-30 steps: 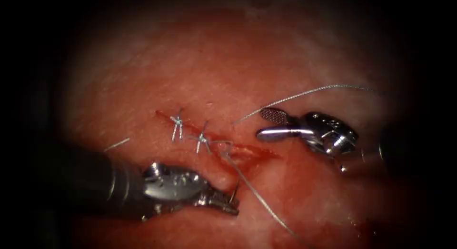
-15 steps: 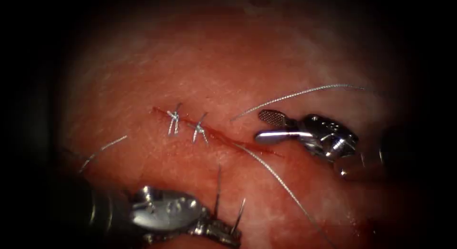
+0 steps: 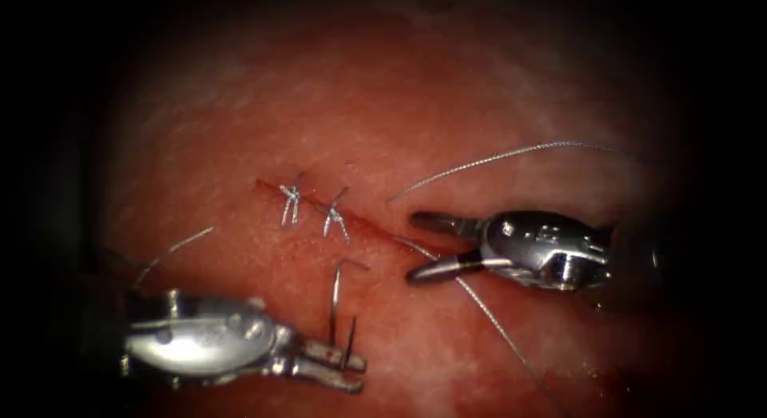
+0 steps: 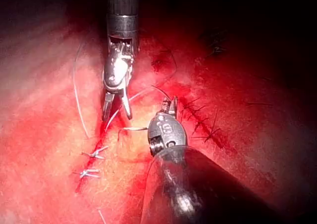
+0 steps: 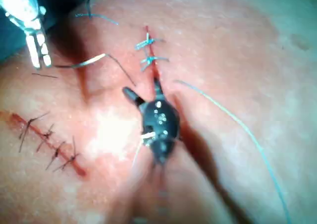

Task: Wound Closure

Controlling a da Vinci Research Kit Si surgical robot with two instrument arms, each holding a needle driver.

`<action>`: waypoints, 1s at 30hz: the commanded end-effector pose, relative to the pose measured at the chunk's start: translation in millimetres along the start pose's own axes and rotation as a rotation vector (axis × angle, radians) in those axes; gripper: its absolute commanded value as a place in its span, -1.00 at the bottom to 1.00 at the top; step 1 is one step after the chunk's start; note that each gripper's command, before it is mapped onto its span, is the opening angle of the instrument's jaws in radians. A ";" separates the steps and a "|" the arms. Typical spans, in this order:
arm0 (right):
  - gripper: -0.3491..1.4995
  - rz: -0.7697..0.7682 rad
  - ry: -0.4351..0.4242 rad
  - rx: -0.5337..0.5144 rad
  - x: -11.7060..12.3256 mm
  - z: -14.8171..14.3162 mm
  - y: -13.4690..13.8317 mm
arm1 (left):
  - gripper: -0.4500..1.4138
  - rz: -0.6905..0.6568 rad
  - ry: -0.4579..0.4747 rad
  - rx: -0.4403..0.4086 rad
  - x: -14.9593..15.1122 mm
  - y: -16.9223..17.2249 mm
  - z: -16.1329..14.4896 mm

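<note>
The cut in the tissue is the landmark here, with two finished stitches across its upper-left part. Below the cut, on its left side, the left tool has its jaws clamped on the needle, gripping it low on its curve so the body rises toward the cut and hooks over at the top; the needle is clear of the tissue, where a second ago it was still seated in it close to the wound edge, so the step in hand is drawing the needle out. The thread runs from the cut's open stretch down and to the right. Just right of that stretch, the right tool holds nothing, its jaws spread apart astride the thread. By my judgement, more thread needs drawing through before any knot.
</note>
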 end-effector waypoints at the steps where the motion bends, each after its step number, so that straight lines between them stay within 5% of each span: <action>1: 0.76 -0.027 -0.003 0.015 -0.8 2.4 -1.3 | -1.00 0.001 -0.002 0.002 -0.5 1.0 0.6; 9: 0.67 -0.118 -0.025 0.036 -2.2 6.0 -2.2 | -1.00 0.012 0.005 0.012 0.6 1.8 0.4; 18: 0.40 -0.142 -0.094 0.008 -5.3 6.2 -1.2 | -1.00 0.005 0.002 0.026 0.9 2.0 0.1; 20: 0.00 -0.150 -0.101 0.003 -6.3 6.0 -0.7 | -1.00 0.006 0.001 0.029 1.3 2.3 -0.1; 21: -0.97 -0.153 -0.104 0.003 -6.8 6.0 -0.5 | -1.00 0.004 0.001 0.030 1.5 2.6 -0.1; 30: -1.00 -0.134 -0.123 -0.011 -7.2 7.3 -0.6 | -1.00 0.019 0.005 0.041 3.1 4.4 -0.2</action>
